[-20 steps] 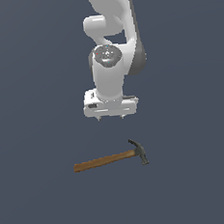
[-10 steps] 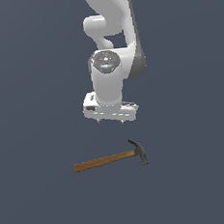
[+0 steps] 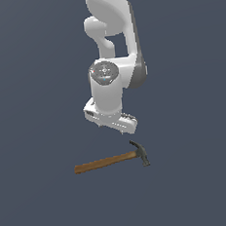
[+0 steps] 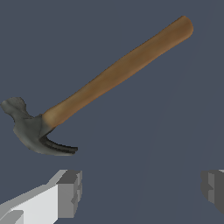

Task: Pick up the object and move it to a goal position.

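Plainly, the claw hammer (image 3: 112, 161) lies flat on the dark grey floor (image 3: 41, 210), alone, with its brown wooden handle (image 4: 118, 72) running out toward the exterior view's left and its dark grey metal head (image 3: 141, 153) at the exterior view's right. The gripper (image 4: 140, 190) hangs above it, not touching, roughly behind the middle of the handle in the exterior view; the wrist view shows its two fingers (image 4: 70, 192) spread wide with nothing between them, so the claw is released. As a judgement: the hammer is rigid and will not deform under the pads, but its weight probably sits mostly in the metal head, so a grip far out on the handle would likely let the head sag and swing. The smooth, rounded handle may also roll or slip if pinched lightly. The handle close to the head looks the best place to take hold, with the fingers straddling it crosswise; the head itself, curved and irregular, seems a poorer seat for flat pads.
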`<move>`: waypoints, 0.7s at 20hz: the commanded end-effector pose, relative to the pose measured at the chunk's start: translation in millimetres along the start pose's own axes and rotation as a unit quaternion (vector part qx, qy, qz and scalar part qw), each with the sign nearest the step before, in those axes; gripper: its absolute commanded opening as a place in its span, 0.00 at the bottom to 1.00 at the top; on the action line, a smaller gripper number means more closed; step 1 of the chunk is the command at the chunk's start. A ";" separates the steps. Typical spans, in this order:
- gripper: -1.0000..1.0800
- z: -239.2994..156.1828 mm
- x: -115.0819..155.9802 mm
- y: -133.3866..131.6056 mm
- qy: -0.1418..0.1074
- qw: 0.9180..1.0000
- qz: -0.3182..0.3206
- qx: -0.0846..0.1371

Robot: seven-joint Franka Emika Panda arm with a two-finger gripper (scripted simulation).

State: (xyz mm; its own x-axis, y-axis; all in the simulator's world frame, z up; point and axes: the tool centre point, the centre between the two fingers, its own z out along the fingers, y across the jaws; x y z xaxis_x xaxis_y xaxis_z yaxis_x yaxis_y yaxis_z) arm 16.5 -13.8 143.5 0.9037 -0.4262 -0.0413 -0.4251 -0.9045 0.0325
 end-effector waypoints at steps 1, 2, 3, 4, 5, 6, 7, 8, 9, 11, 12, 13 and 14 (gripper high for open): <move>0.96 4.5 5.6 -1.5 0.000 0.999 0.038 0.002; 0.96 6.3 7.7 -2.1 0.000 0.999 0.052 0.003; 0.96 8.1 9.9 -2.6 0.001 0.998 0.067 0.004; 0.96 9.9 12.0 -3.2 0.001 0.997 0.082 0.004; 0.96 11.7 14.2 -3.8 0.001 0.995 0.096 0.005; 0.96 13.5 16.3 -4.3 0.001 0.994 0.111 0.006; 0.96 15.3 18.4 -4.9 0.001 0.992 0.126 0.006; 0.96 17.2 20.5 -5.4 0.001 0.990 0.140 0.007; 0.96 19.0 22.6 -6.0 0.001 0.988 0.154 0.008; 0.96 22.7 26.7 -7.1 0.002 0.983 0.183 0.009; 0.96 24.6 28.7 -7.6 0.002 0.980 0.197 0.010; 0.96 26.5 30.8 -8.2 0.002 0.977 0.212 0.010; 0.96 28.4 32.8 -8.7 0.002 0.974 0.226 0.011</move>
State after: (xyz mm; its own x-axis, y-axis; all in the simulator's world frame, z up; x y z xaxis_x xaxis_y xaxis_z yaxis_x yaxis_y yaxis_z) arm 45.4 -19.6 116.6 0.6592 -0.7515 -0.0252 -0.7511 -0.6597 0.0263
